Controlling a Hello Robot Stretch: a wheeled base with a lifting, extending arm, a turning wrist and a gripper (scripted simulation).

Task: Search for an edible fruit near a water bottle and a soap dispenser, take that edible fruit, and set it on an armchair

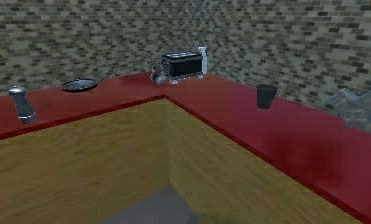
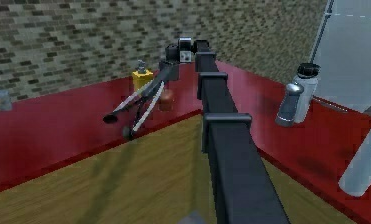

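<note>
Gripper (image 2: 121, 125) near a yellow dispenser (image 2: 143, 78) (on red counter (image 2: 53, 130))

Counts on the red counter (image 1: 293, 140)
One toaster (image 1: 183, 65), one dark cup (image 1: 266, 95), one dark pan (image 1: 79, 86), one shaker (image 1: 23, 103); near the gripper (image 2: 123, 125), one yellow dispenser (image 2: 142, 80); to its right, two pale bottles (image 2: 296, 95) (image 2: 361, 160).

In the arm side view the arm (image 2: 228, 140), a dark square bar, rises from the bottom edge just right of the middle and narrows as it reaches up and slightly left toward its far end. There sit two small white squares (image 2: 203, 46) with black marks, and left of them the gripper (image 2: 123, 125) with its dark body. Its two thin fingers (image 2: 140, 93) slant down and to the left, and whether it holds anything cannot be told.
</note>
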